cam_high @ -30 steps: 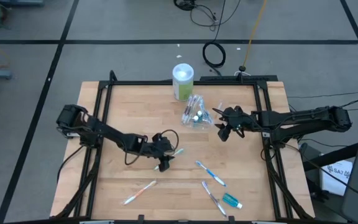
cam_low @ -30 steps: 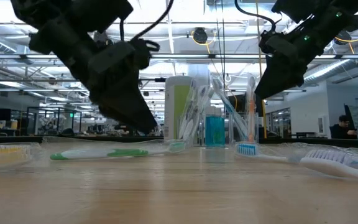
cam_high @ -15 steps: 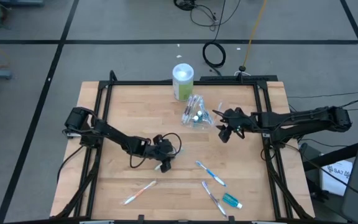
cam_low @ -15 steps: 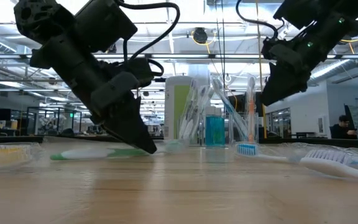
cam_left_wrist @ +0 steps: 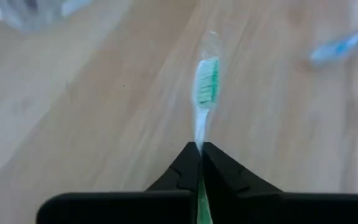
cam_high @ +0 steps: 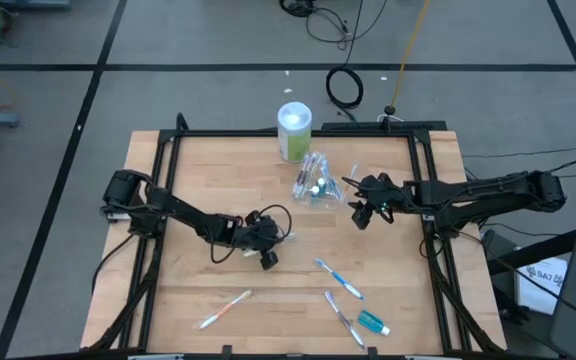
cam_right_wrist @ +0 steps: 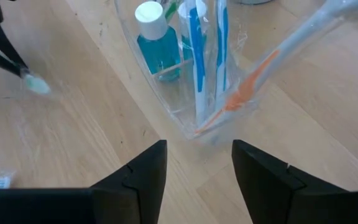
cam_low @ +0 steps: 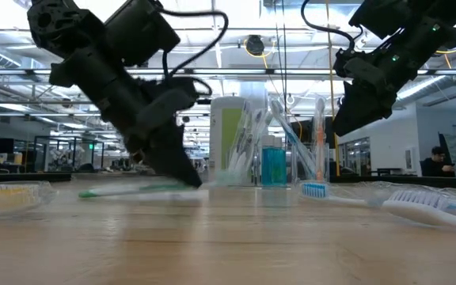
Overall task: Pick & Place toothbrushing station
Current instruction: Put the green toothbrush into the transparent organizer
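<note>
Left wrist view: left gripper (cam_left_wrist: 200, 149) jaws are clenched on the green toothbrush (cam_left_wrist: 206, 84); its bristled head is seen just ahead of the jaws, low over the desk (cam_left_wrist: 73, 124).
Right wrist view: right gripper (cam_right_wrist: 197, 163) jaws are held apart, nothing grasped.
Clear plastic bag (cam_right_wrist: 197, 68): seen just ahead of the right jaws, with a teal tube (cam_right_wrist: 157, 43) and toothbrushes inside.
</note>
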`<state>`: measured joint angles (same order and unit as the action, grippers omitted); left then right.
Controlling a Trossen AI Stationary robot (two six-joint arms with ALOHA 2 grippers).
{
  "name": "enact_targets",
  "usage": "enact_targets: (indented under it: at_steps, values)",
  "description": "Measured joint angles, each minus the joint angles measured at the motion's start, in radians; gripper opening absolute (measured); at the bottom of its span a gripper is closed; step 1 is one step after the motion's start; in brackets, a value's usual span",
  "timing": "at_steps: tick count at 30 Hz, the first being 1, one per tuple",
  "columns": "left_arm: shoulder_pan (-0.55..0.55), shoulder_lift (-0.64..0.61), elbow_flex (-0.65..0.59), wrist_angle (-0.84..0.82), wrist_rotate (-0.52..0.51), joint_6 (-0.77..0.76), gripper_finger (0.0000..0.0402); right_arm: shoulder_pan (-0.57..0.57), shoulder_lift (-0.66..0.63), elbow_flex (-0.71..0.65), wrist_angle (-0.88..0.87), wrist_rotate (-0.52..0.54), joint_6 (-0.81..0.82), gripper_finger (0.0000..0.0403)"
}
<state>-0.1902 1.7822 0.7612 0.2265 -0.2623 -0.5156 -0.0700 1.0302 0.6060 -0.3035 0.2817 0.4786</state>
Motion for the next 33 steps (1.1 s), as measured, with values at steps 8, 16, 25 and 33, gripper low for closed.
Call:
enact_targets:
  at_steps: [8,16,25,33]
  values:
    - [0.012,-0.163,0.000,0.108,-0.084,0.104,0.0004,0.000,0.000,0.000,0.009,0.000,-0.001,0.0173]
    - [0.068,-0.237,0.002,0.567,-0.146,0.356,0.0003,0.000,0.000,0.000,0.029,-0.001,0.000,0.0173]
    - [0.187,-0.238,0.002,0.694,-0.135,0.457,0.0002,0.000,0.001,0.000,0.057,-0.002,-0.004,0.0172]
    - [0.269,-0.112,0.002,0.874,-0.102,0.459,0.0001,0.000,0.001,0.000,0.072,0.000,-0.020,0.0171]
